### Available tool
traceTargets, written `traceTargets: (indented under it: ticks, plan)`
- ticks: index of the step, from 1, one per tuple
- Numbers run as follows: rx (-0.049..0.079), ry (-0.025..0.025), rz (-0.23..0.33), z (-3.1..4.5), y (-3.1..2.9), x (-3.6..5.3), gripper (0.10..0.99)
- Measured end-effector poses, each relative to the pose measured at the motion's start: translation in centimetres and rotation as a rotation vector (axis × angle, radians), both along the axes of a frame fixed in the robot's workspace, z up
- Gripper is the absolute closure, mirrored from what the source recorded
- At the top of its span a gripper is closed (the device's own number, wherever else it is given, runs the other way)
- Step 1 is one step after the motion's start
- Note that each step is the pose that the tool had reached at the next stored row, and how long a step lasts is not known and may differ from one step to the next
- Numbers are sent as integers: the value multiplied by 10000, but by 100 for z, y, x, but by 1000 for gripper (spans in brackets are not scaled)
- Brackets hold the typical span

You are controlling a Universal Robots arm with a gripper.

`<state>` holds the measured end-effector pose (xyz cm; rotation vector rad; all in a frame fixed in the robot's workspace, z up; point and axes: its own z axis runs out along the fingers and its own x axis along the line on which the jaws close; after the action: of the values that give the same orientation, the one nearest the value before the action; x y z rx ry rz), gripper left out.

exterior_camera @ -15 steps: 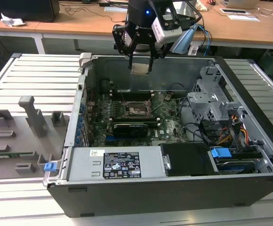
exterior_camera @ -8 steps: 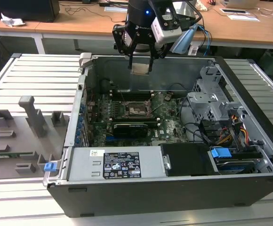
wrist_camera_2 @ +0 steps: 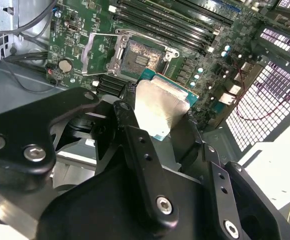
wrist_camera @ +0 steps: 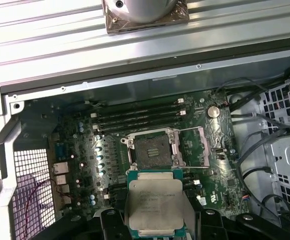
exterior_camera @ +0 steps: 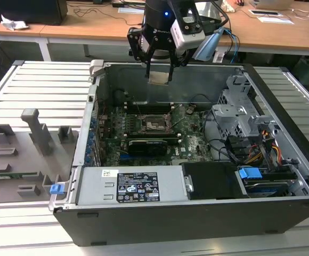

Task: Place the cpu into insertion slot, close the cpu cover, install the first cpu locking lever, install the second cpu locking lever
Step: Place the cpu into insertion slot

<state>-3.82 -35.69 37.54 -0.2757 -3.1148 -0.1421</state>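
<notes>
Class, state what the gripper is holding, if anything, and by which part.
The gripper holds the cpu, its fingers clamping two opposite edges.

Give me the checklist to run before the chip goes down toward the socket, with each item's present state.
1. Grip: the small flat silver-grey square cpu sits clamped in the black gripper: ok.
2. The square black metal-rimmed insertion slot is bare, with its pin field exposed: ok.
3. The thin grey metal cpu cover is swung open beside the slot, not over it: ok.
4. The cpu is lined up over the slot: cannot tell; it hangs above the open dark computer case.
5. The cpu's corners are turned to match the slot: cannot tell.
</notes>
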Motion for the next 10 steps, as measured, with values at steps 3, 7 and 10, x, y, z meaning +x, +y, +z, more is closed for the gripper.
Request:
traceTargets:
  ticks: [3, 7, 10]
  plan:
    - [0, 0, -78, 0, 0, 0, 561]
    - [0, 0, -195, 0, 0, 0, 561]
    - [0, 0, -287, 0, 0, 0, 561]
